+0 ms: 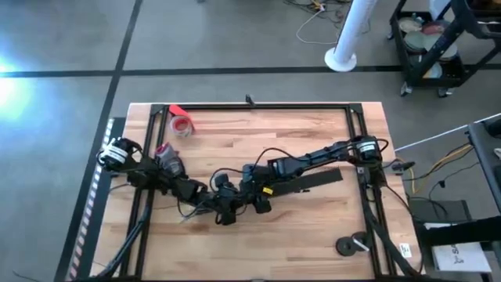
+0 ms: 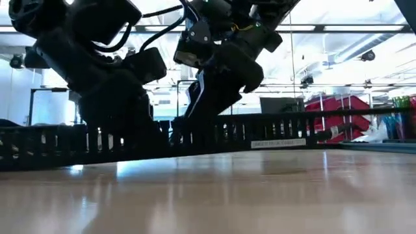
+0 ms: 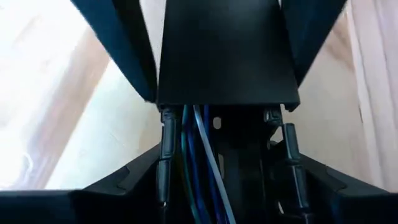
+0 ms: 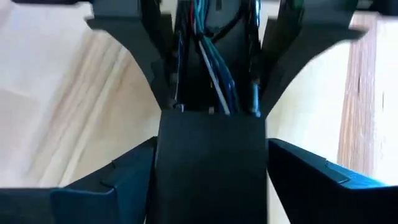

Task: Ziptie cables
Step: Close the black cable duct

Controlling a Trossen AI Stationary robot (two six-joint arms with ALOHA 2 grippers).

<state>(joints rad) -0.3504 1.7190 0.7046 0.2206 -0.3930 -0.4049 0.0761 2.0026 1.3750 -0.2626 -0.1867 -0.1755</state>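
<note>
Here, the left gripper [image 1: 221, 210] and right gripper [image 1: 249, 197] meet at the table's [image 1: 313, 227] near middle. Both sets of jaws are on the black cable duct and its cover.

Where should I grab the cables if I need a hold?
Probably take the cables on the short straight run between the left gripper and the right gripper, coming from above. There the strands lie bunched side by side.
</note>
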